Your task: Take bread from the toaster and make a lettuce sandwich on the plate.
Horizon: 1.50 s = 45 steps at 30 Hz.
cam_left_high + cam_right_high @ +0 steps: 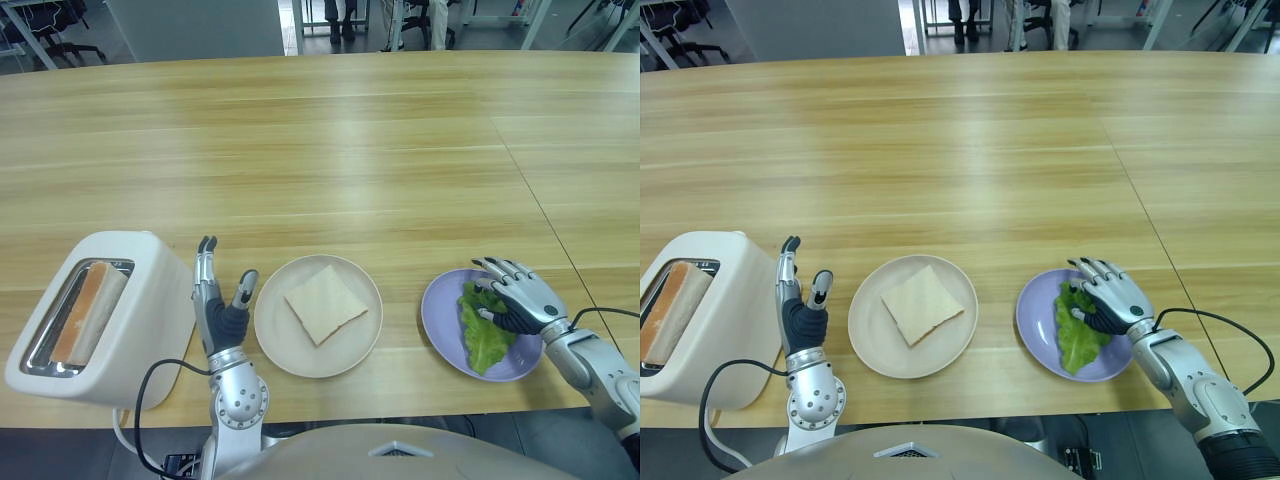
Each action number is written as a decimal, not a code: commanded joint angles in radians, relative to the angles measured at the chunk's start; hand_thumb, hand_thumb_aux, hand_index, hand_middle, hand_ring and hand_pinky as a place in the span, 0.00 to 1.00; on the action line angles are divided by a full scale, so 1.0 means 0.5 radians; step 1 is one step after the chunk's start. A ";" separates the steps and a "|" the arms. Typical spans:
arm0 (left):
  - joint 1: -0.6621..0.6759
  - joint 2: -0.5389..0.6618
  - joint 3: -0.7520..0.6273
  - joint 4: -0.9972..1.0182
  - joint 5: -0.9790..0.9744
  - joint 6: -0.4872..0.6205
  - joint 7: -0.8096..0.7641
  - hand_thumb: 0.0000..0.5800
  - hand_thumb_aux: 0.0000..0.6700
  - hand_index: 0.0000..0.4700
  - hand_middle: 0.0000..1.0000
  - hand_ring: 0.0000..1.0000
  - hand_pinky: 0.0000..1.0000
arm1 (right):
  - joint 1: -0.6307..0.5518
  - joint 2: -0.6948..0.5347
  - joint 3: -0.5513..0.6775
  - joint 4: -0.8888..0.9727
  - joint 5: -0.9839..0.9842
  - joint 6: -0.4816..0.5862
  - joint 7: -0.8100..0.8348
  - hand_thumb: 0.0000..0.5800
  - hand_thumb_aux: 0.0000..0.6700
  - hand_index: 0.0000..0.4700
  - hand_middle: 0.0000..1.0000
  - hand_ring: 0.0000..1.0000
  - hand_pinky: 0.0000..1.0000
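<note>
The left hand [222, 312] stands upright between toaster [110, 335] and plate [275, 345], fingers wide; the right hand [520, 295] rests over the lettuce [485, 345], fingers loosely spread; one bread slice [325, 303] lies plated.

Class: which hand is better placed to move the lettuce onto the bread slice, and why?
Right hand: it rests over the green lettuce leaf on the round purple plate; left hand stands by the white toaster.
</note>
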 commanded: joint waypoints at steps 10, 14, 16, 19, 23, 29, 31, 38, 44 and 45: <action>0.042 -0.014 0.036 -0.050 0.008 0.017 -0.005 0.00 0.00 0.00 0.00 0.00 0.00 | -0.042 -0.078 0.039 0.092 -0.030 0.030 0.043 0.00 0.00 0.00 0.00 0.00 0.00; 0.060 -0.023 0.034 -0.065 0.015 0.019 0.002 0.00 0.00 0.00 0.00 0.00 0.00 | -0.034 -0.098 0.049 0.092 0.010 0.023 0.114 0.00 0.00 0.00 0.00 0.00 0.00; 0.069 -0.029 0.035 -0.082 0.018 0.024 0.003 0.00 0.00 0.00 0.00 0.00 0.00 | -0.032 -0.105 0.061 0.094 0.018 -0.002 0.131 0.00 0.00 0.00 0.00 0.00 0.00; 0.083 -0.038 0.028 -0.098 0.028 0.026 0.007 0.00 0.00 0.00 0.00 0.00 0.00 | -0.038 -0.089 0.092 0.081 0.018 -0.027 0.154 0.00 0.00 0.00 0.00 0.00 0.00; 0.088 -0.042 0.024 -0.104 0.030 0.029 0.005 0.00 0.00 0.00 0.00 0.00 0.00 | -0.045 -0.095 0.108 0.076 0.001 -0.034 0.156 0.00 0.00 0.00 0.00 0.00 0.00; 0.086 -0.048 0.039 -0.101 0.024 0.022 0.011 0.00 0.00 0.00 0.00 0.00 0.00 | -0.059 -0.100 0.092 0.068 -0.031 -0.003 0.124 0.00 0.00 0.00 0.00 0.00 0.00; 0.080 -0.045 0.041 -0.095 0.024 0.018 0.011 0.00 0.00 0.00 0.00 0.00 0.00 | -0.070 -0.096 0.093 0.063 -0.054 0.012 0.113 0.05 0.02 0.02 0.00 0.00 0.00; 0.079 -0.042 0.059 -0.087 0.016 0.011 0.010 0.00 0.00 0.00 0.00 0.00 0.00 | -0.094 -0.091 0.094 0.045 -0.110 0.049 0.072 1.00 1.00 0.98 0.00 0.00 0.00; 0.064 -0.041 0.069 -0.072 0.015 0.004 0.007 0.00 0.00 0.00 0.00 0.00 0.00 | -0.111 -0.079 0.099 0.006 -0.136 0.075 0.047 1.00 1.00 0.98 0.00 0.00 0.00; 0.064 -0.042 0.070 -0.072 0.014 0.004 0.008 0.00 0.00 0.00 0.00 0.00 0.00 | -0.109 -0.077 0.101 0.002 -0.136 0.079 0.047 1.00 1.00 0.98 0.00 0.00 0.00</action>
